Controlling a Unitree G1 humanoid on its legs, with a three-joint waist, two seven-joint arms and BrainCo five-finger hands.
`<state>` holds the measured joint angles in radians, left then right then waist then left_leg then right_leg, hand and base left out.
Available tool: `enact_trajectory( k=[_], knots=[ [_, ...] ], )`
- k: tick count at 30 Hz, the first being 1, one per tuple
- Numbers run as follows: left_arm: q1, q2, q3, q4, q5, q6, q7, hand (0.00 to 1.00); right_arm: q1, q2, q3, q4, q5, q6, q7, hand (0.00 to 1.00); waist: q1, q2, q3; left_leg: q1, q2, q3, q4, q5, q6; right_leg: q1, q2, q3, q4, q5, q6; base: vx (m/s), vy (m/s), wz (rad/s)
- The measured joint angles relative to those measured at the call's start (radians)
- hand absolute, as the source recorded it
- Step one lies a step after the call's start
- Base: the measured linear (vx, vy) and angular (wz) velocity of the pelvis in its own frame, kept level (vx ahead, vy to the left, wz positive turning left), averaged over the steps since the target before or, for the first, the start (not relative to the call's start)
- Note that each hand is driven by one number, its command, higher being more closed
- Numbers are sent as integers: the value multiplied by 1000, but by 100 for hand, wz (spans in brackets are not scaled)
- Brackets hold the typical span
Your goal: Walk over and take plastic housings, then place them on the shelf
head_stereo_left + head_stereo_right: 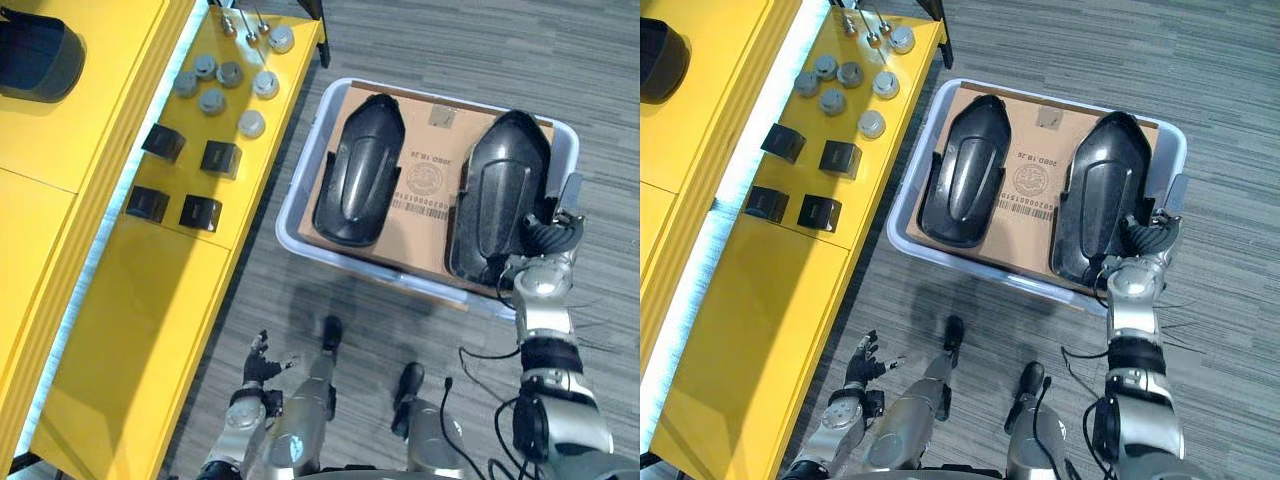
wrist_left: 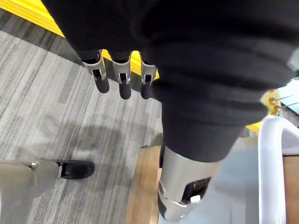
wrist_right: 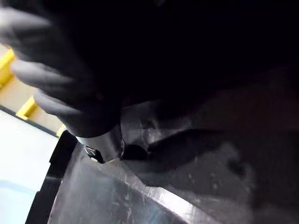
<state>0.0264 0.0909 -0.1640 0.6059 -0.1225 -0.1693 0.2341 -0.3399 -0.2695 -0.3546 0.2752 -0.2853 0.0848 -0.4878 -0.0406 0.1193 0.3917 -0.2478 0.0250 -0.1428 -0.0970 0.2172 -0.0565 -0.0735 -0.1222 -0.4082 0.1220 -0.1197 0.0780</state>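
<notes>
Two black plastic housings lie side by side on a cardboard sheet inside a pale bin on the floor. The left housing lies untouched. My right hand is at the near right edge of the right housing, against its rim. In the right wrist view that hand sits tight over the housing's glossy black surface. My left hand hangs low beside the yellow shelf, open and holding nothing, its fingers straight above the carpet.
The yellow shelf runs along the left, its near part bare. Further along it stand small black boxes, several grey round caps and a black tub. Grey carpet lies between the shelf and the bin.
</notes>
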Motion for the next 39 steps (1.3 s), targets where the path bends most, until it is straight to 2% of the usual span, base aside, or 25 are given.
enact_trajectory(
  k=[2,7,11,12,14,20,25,28,29,35,36,39],
  knots=[
    [19,3,-1,-107,0,6,-13,0,86,34,-11,-94,-42,0,-6,100,-6,-36,-23,25,-1,23,0,-12,5,4,-2,27,17,-10,1,13,-3,-31],
    [37,7,-32,-380,-3,-3,-13,0,214,106,20,-291,-119,0,-17,100,-35,-81,-98,58,-6,46,0,-24,14,19,-12,50,30,-24,4,19,2,-12],
    [31,-5,-78,-566,-5,-17,0,0,254,148,106,-407,-177,-3,-19,100,-42,-83,-139,91,-8,72,0,-24,14,38,-18,74,31,-23,5,-18,1,-18],
    [21,-24,-110,-631,-5,-18,33,0,268,180,161,-426,-199,-10,-20,100,-50,-87,-171,100,-7,80,-1,-24,14,43,-17,81,31,-23,4,-29,-7,-11],
    [8,-37,-144,-668,-4,-19,56,0,270,204,208,-434,-204,-12,-20,100,-53,-87,-180,117,-6,89,-1,-24,14,58,-16,85,32,-23,4,-39,-4,-8],
    [-80,-73,-274,-693,-3,-10,116,0,290,257,397,-476,-236,-23,-14,100,-54,-85,-225,124,14,121,-6,-27,18,55,7,121,12,8,-3,-80,1,-18],
    [-107,-78,-319,-686,-1,8,129,0,308,272,477,-490,-237,-37,-9,100,-54,-83,-245,141,28,127,-7,-27,18,68,15,132,0,21,-6,-61,-5,-7],
    [-108,-77,-340,-668,-1,18,148,0,319,272,483,-490,-235,-38,-10,100,-53,-78,-274,138,31,129,-7,-31,13,71,19,134,-14,30,-3,-55,6,-2],
    [-109,-77,-351,-663,-1,25,158,100,331,271,491,-490,-235,-38,-11,100,-53,-78,-282,138,31,133,-7,-33,15,72,20,135,-21,33,-3,-36,6,-3],
    [-120,-73,-384,-602,-6,47,163,100,361,253,533,-490,-218,-38,-10,100,-52,-78,-316,139,31,148,-7,-34,17,73,21,155,-39,53,-2,6,3,-9],
    [-120,-70,-388,-594,-26,49,163,100,369,247,538,-490,-212,-39,-10,0,-51,-78,-324,141,30,149,-7,-33,18,74,21,159,-41,55,-2,24,-3,-9],
    [-127,-65,-391,-555,-67,50,163,100,376,236,564,-490,-173,-45,-9,0,-55,-78,-334,150,29,150,-7,-30,22,84,19,163,-46,58,-1,20,-5,-5]
  ],
)
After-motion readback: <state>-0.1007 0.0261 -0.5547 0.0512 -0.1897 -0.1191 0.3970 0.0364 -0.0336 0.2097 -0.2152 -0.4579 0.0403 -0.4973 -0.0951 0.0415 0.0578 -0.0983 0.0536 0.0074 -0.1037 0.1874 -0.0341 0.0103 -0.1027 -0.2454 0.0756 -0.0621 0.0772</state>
